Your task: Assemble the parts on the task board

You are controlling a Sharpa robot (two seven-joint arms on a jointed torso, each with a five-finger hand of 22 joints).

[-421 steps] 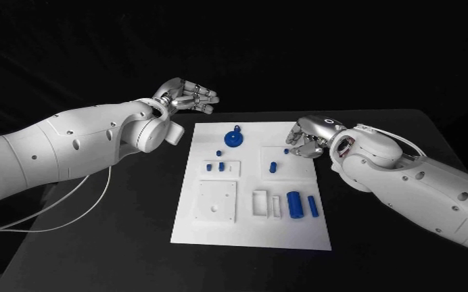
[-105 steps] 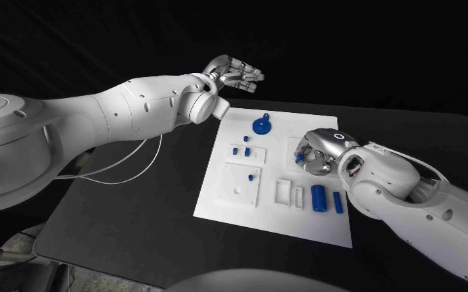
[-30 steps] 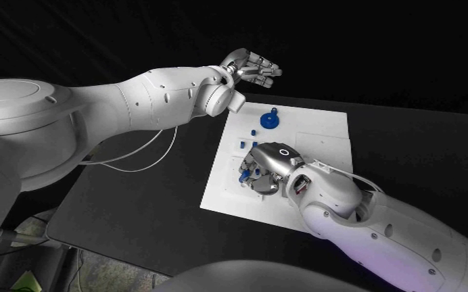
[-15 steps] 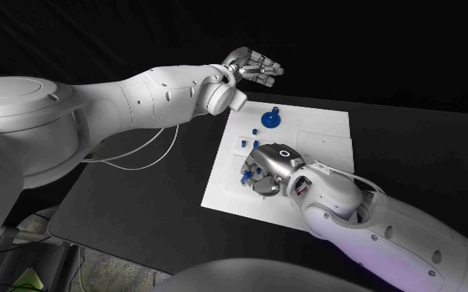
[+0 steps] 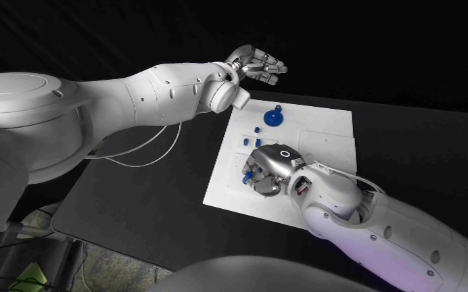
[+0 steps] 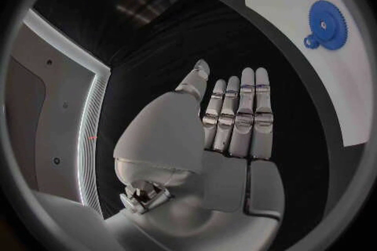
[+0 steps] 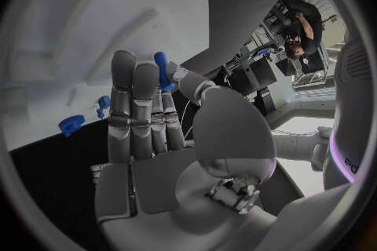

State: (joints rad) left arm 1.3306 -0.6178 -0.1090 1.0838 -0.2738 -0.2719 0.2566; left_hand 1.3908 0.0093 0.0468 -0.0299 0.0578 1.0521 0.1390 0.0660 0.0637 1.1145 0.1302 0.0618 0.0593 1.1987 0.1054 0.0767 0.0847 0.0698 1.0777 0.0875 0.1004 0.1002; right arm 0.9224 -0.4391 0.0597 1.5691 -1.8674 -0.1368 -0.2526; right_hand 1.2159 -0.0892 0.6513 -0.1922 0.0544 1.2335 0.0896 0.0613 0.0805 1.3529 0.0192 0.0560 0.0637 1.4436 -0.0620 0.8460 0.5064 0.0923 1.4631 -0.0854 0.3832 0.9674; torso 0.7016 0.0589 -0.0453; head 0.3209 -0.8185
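While the head view looked down on the black table [image 5: 136, 197], the left arm reached in from the left and held its left hand [image 5: 258, 66] up beyond the far edge of the task board [image 5: 326, 130], fingers loosely apart, nothing in them. The right arm came across from the lower right, its right hand [image 5: 267, 167] well above the near-left part of the board, palm down, with a small blue part [image 5: 247, 178] showing at its fingertips. A blue gear [image 5: 274, 117] lay near the board's far end, with small blue pegs [image 5: 255, 130] between it and the hand.

Over on the left wrist view, the left hand [image 6: 228, 138] was flat, fingers straight and side by side, thumb out, empty; the gear [image 6: 329, 24] sat on the white board [image 6: 314, 85] beyond.

On the right wrist view, the right hand [image 7: 169, 144] pinched a blue part [image 7: 162, 70] between thumb and finger, well above the board [image 7: 94, 25].
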